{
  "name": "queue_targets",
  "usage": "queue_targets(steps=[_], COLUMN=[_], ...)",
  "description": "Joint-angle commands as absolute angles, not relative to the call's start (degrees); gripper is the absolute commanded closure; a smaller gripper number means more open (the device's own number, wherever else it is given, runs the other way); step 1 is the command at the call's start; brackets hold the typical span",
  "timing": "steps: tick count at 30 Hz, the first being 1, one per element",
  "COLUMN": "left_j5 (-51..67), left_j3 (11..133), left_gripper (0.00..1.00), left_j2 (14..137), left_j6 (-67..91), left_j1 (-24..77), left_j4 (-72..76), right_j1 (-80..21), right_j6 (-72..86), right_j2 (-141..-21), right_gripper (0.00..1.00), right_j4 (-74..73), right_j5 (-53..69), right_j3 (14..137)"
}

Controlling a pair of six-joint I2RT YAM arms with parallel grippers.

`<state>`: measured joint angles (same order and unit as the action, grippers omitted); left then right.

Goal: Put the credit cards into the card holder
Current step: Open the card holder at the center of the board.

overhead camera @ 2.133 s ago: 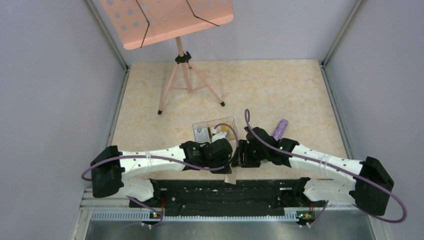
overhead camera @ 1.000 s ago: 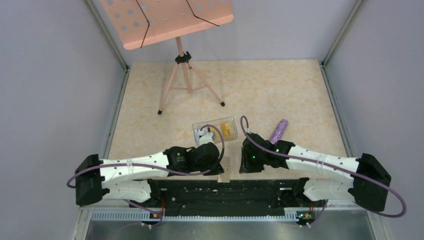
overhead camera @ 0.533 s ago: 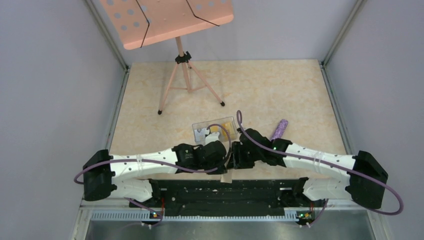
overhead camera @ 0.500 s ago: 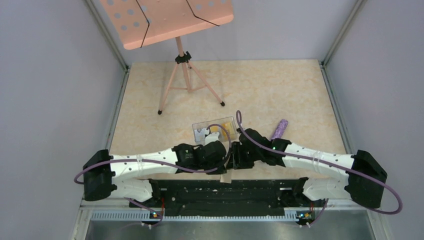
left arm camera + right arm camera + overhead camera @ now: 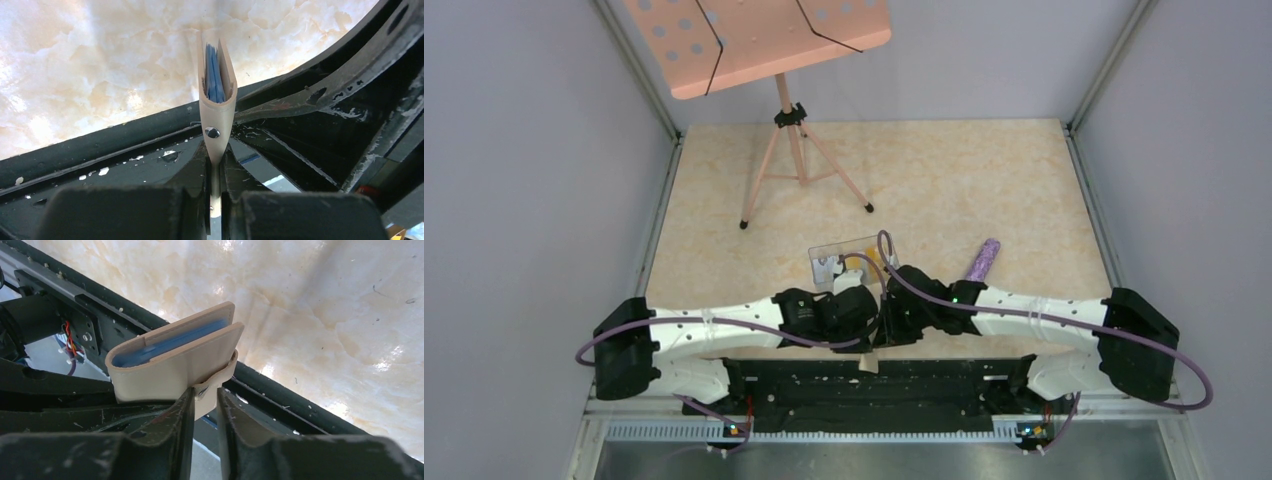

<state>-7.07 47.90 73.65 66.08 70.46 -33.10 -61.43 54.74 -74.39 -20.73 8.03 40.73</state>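
Two arms, the left arm [image 5: 714,325] and the right arm [image 5: 1034,318], meet at the near edge of the desk [image 5: 944,180] in the overhead view. A sliver of the tan card holder [image 5: 867,363] shows below them over the black rail [image 5: 874,388], while the credit cards [image 5: 854,267] sit well behind in the clear box [image 5: 849,243]. From the left wrist, my left fingers [image 5: 200,172] are clamped on the holder's lower end, just under the snap [image 5: 212,132]. It stands upright, its blue-lined mouth only a slit. From the right wrist, my right fingers [image 5: 186,409] straddle the snap tab [image 5: 207,390], narrowed close, yet I cannot tell whether they bite. My worry is that if the arms pull unevenly, the soft holder twists or slips free and drops onto the rail. With both sets of fingers busy, nothing is free to fetch a card.
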Motion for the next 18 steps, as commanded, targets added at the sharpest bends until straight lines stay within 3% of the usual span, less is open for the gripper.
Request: queue_targets(steps=[1,18], left_j5=[-10.1,-12.3], left_j3=[48.5,41.8], left_gripper=[1.00,1.00], left_j2=[68.8,61.5], left_j6=[67.8,70.5], left_j1=[70.4,70.4], left_j4=[-26.9,-21.3], right_j1=[-63.4,-61.4], right_j6=[54.5,53.4], right_j2=[-75.9,-78.8], right_gripper=[0.83,0.88], right_j4=[-27.5,-34.6], right_j5=[4.4,-0.9], right_j3=[40.4,38.7])
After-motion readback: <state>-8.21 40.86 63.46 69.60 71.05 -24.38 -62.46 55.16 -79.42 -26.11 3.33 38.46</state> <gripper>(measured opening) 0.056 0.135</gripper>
